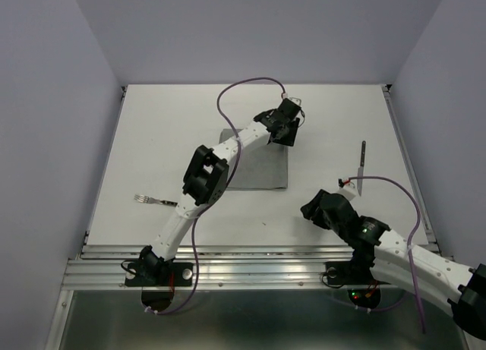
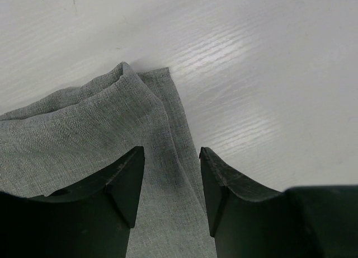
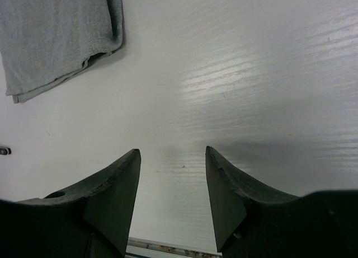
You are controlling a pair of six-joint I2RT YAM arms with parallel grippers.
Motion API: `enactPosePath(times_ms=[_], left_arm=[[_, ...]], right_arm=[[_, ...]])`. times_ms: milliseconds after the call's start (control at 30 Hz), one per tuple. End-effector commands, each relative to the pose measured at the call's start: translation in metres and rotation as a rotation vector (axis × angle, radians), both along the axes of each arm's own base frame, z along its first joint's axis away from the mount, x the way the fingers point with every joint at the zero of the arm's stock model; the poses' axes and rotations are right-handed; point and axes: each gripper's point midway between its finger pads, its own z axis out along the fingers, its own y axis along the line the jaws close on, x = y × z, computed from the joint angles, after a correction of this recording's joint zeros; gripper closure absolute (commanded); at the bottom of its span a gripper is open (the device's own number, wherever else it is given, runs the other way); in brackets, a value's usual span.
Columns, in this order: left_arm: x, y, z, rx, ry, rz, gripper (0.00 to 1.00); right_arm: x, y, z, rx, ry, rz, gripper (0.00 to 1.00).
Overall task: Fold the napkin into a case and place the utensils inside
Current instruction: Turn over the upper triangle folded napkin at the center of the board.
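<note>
On the white table (image 1: 152, 137) the folded napkin (image 1: 262, 174) lies mid-table; the left gripper (image 2: 170, 150) hangs over its far right corner, jaws apart, holding nothing; the right gripper (image 3: 172, 151) hovers open-jawed above the table's near right; the next fold probably wants the edges squared first. Both wrist views show stacked layers; only overhead shows knife (image 1: 362, 166) and fork (image 1: 156, 200), either side, well apart.

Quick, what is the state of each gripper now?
Left gripper: open, holding nothing, over the napkin.
Right gripper: open, empty, over the table.
</note>
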Motion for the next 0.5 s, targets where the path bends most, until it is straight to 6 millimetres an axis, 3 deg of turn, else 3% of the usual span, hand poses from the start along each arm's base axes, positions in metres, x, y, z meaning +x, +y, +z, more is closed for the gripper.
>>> enactPosePath(times_ms=[0, 100, 200, 300, 367, 400, 433, 467], left_arm=[[0.011, -0.013, 0.084, -0.131, -0.125, -0.008, 0.44], [0.007, -0.014, 0.108, -0.176, -0.140, -0.006, 0.46], [0.006, -0.002, 0.143, -0.218, -0.169, 0.020, 0.47], [0.010, 0.020, 0.147, -0.236, -0.145, 0.071, 0.48], [0.011, 0.033, 0.144, -0.256, -0.101, 0.095, 0.49], [0.019, 0.045, 0.142, -0.257, -0.089, 0.123, 0.50], [0.022, 0.050, 0.135, -0.246, -0.072, 0.138, 0.51], [0.022, 0.055, 0.133, -0.231, -0.057, 0.149, 0.53]], right_arm=[[0.004, -0.007, 0.003, -0.013, -0.016, -0.041, 0.44], [0.006, -0.005, 0.007, -0.020, -0.017, -0.033, 0.44], [0.015, 0.000, 0.019, -0.062, -0.030, -0.011, 0.44], [0.034, -0.003, 0.035, -0.092, -0.046, -0.032, 0.45], [0.061, -0.013, 0.050, -0.118, -0.062, -0.061, 0.46], [0.068, -0.008, 0.054, -0.083, -0.050, -0.024, 0.47], [0.077, -0.010, 0.046, -0.109, -0.022, 0.010, 0.48], [0.097, -0.011, 0.059, -0.054, -0.042, 0.010, 0.52]])
